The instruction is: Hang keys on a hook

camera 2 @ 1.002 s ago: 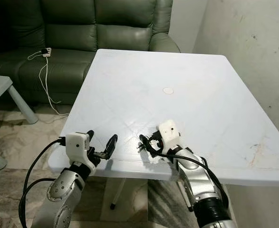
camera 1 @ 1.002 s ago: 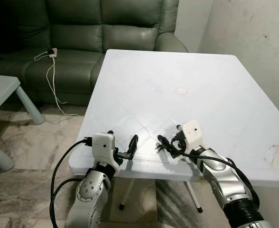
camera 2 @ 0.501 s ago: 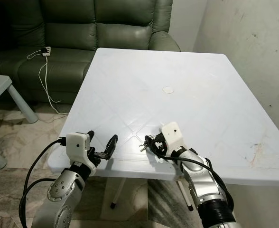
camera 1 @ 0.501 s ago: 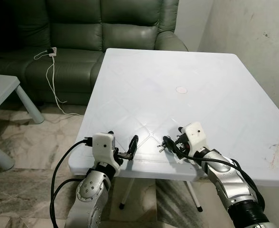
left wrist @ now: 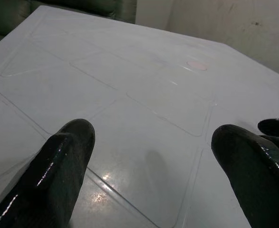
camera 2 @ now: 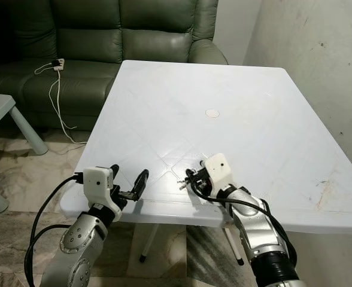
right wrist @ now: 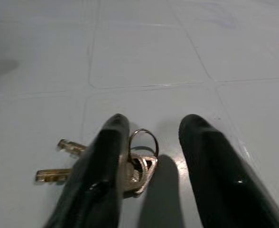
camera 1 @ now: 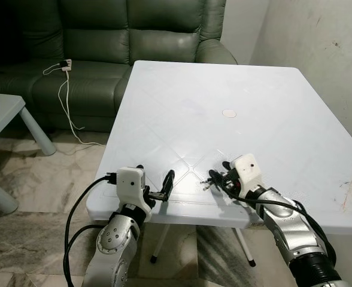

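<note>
We see the white table [camera 1: 272, 107] taking up most of the head views, with the green sofa [camera 1: 116, 42] behind it and a white cable [camera 1: 65, 95] trailing off the seat to the floor; no hook shows anywhere, so we judge the task is at its first step, picking the keys up. The left gripper [camera 1: 155, 186] sits at the near table edge, fingers spread wide with nothing between them, bare tabletop ahead of it in its wrist view. The right gripper [right wrist: 151, 142] is low over the table near the front edge, fingers parted with a clear gap; the keys [right wrist: 101, 164] lie flat on the table, the ring [right wrist: 144, 141] just inside the gap and the bunch partly tucked under one finger [right wrist: 106, 161], two brass blades sticking out to the side. We can't tell whether that finger actually touches the metal. Nothing is pinched yet. Next move, in our judgement: centre the ring between the fingertips, close on it, lift, then go find the hook; the flat keys on smooth plastic could skate away if the fingers close off-centre. Against half a second ago and a second ago, the right gripper has barely moved over the table; the left has not moved.
</note>
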Motion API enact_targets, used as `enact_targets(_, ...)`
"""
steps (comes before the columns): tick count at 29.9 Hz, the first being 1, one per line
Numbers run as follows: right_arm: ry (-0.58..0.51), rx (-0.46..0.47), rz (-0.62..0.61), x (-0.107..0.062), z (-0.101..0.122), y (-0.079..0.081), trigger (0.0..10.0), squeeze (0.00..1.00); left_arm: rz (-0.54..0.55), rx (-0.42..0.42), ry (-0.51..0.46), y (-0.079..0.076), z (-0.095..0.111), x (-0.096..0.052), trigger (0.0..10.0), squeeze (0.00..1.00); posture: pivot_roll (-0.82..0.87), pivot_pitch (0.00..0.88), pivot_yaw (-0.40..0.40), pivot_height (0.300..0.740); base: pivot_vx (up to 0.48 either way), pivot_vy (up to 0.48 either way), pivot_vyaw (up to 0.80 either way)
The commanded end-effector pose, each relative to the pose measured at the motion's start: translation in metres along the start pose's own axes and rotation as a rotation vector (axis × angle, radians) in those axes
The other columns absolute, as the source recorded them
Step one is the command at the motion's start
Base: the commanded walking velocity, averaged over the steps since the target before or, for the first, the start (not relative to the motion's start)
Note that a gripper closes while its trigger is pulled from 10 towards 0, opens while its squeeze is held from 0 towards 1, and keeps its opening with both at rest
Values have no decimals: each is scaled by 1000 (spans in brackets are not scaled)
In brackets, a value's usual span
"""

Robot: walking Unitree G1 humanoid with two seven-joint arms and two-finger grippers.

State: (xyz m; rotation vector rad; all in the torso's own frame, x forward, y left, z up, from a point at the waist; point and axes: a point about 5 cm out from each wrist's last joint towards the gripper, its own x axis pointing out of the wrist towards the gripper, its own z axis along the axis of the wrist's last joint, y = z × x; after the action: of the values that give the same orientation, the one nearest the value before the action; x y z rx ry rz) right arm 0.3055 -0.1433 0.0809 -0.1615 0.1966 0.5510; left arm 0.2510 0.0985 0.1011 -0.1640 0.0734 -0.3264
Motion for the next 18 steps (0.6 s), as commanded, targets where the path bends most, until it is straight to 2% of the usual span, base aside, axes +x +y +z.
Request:
enact_targets(1,-7,-7,-3,-2,2,-3,10000,0,-4,-3,-13,-2,4,1,10000,0,21,29,-78,740,0,0,0)
enact_targets(18,-2,26,16,1,3,-1,10000,0,5,-14,-16,0,5,1,10000,0,21,39,-77,740,0,0,0)
